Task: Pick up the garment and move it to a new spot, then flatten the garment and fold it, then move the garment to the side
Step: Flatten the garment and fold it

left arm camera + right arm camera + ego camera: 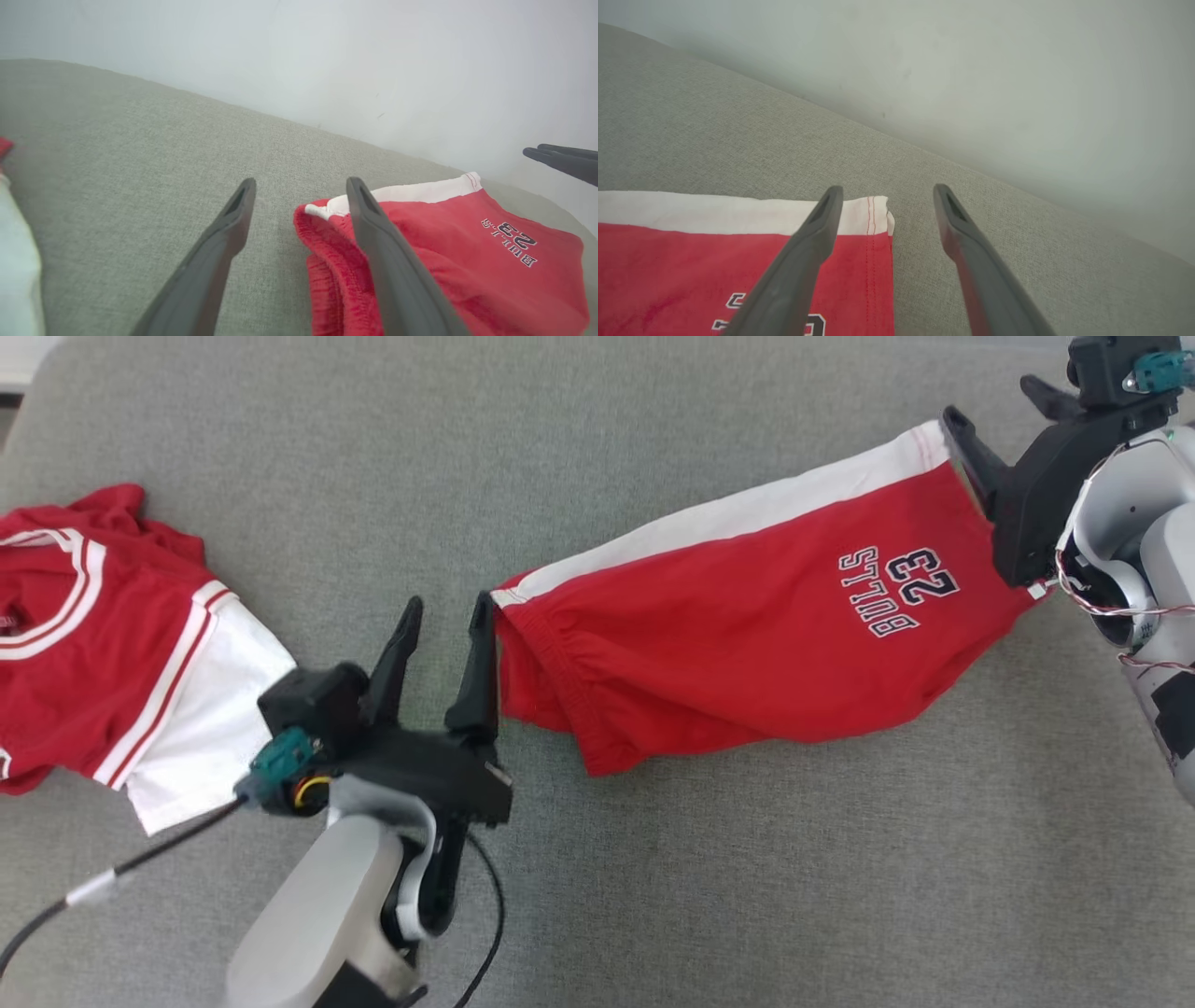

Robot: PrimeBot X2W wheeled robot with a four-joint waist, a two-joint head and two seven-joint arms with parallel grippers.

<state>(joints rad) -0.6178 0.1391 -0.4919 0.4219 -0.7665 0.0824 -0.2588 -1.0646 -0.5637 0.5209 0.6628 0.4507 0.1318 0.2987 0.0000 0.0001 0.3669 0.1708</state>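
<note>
Two grippers, two garments, one grey surface (pixel 653 896). Nearest, the left gripper (pixel 446 607) is spread wide and grips nothing. A crumpled red-and-white jersey (pixel 112 644) lies apart on its left. The shorts (pixel 747 616) start just beside its right finger, waistband first: red, with a white side stripe and a "BULLS 23" print, the lower edge rumpled. At their far hem the right gripper (pixel 994 406) is wide open and empty, one finger above the hem.

support: grey fabric surface (pixel 653 896) | on it: red shorts (pixel 747 644), red-white jersey (pixel 93 644)
</note>
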